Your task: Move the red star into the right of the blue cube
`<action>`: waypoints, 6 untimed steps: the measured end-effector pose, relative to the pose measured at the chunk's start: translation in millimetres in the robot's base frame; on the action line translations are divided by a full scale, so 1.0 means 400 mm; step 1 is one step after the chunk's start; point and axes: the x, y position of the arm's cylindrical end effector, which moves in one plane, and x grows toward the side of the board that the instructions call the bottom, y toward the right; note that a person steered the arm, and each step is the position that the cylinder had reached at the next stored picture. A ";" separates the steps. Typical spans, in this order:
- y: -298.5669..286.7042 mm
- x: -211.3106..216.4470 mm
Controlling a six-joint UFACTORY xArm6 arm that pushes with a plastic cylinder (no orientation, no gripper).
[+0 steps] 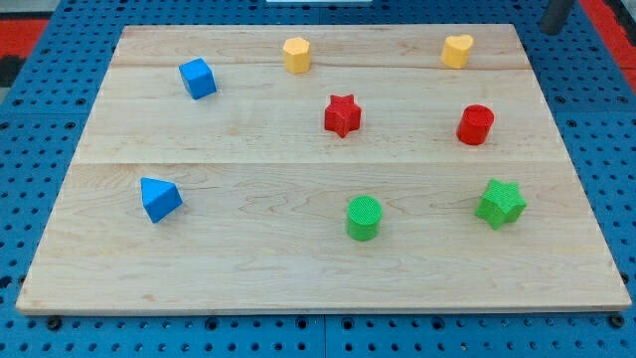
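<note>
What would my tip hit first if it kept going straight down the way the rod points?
Likely nothing but bare surface: my tip sits at the view's top right, off the wooden board. The nearest block, the yellow heart, lies to its left, though depth is unclear.

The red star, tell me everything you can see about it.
The red star is a small, chunky star-shaped block, solid red, with a matte surface. It sits flat on the wooden board, a little above the board's middle. Nothing touches it: the yellow block lies up and to the view's left, the red cylinder to the view's right. My tip is not clearly visible.

8 blocks (pixel 342 115), 1 board (pixel 248 259).
</note>
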 end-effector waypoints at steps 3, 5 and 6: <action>-0.312 0.223; -0.630 0.449; -0.798 0.444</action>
